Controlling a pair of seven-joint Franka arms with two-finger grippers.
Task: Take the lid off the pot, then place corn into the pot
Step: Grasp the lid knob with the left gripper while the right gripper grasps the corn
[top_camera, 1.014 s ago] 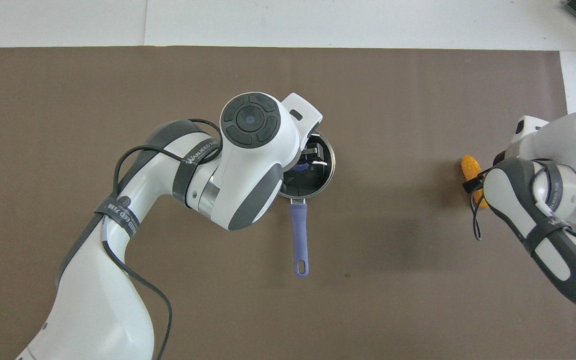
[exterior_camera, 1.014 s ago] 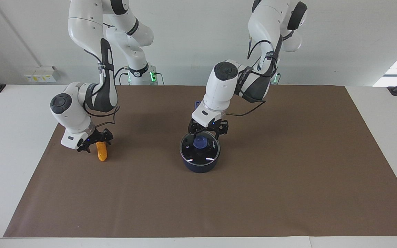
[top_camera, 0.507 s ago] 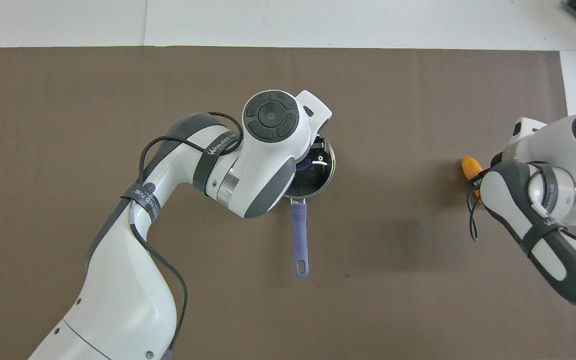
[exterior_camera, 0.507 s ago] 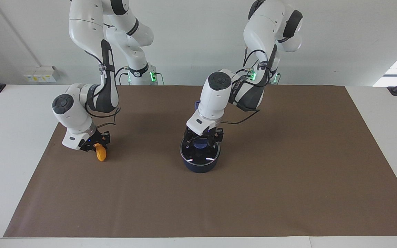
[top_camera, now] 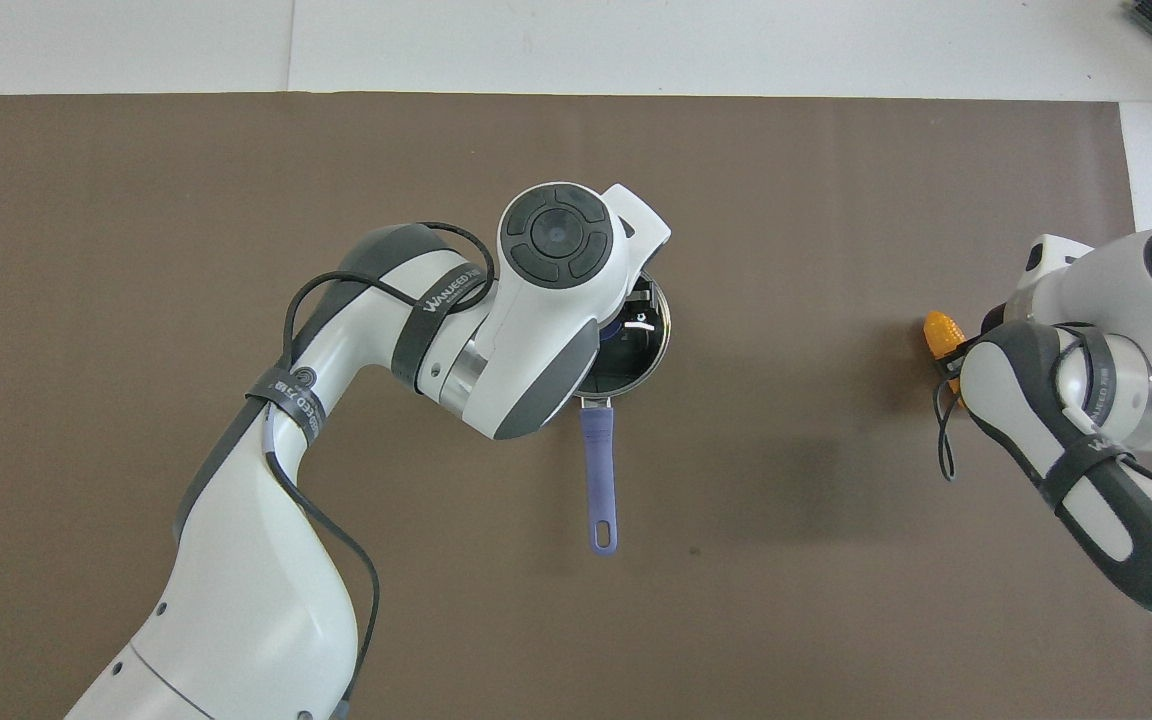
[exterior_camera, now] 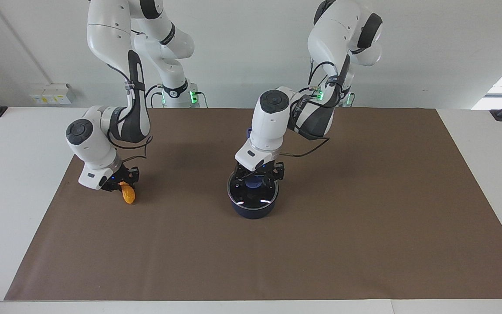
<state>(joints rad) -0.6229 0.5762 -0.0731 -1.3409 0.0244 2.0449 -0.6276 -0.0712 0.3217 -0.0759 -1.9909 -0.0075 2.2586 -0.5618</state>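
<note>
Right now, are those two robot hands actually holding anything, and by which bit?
The right gripper is shut on the corn, gripping its middle. The left gripper straddles the lid's blue knob; a grip cannot be told.

One pot, one lid, one corn, two arms

"wanjeed" on strap round left arm.

White table, brown mat over it; on mat: pot, corn well apart.
</note>
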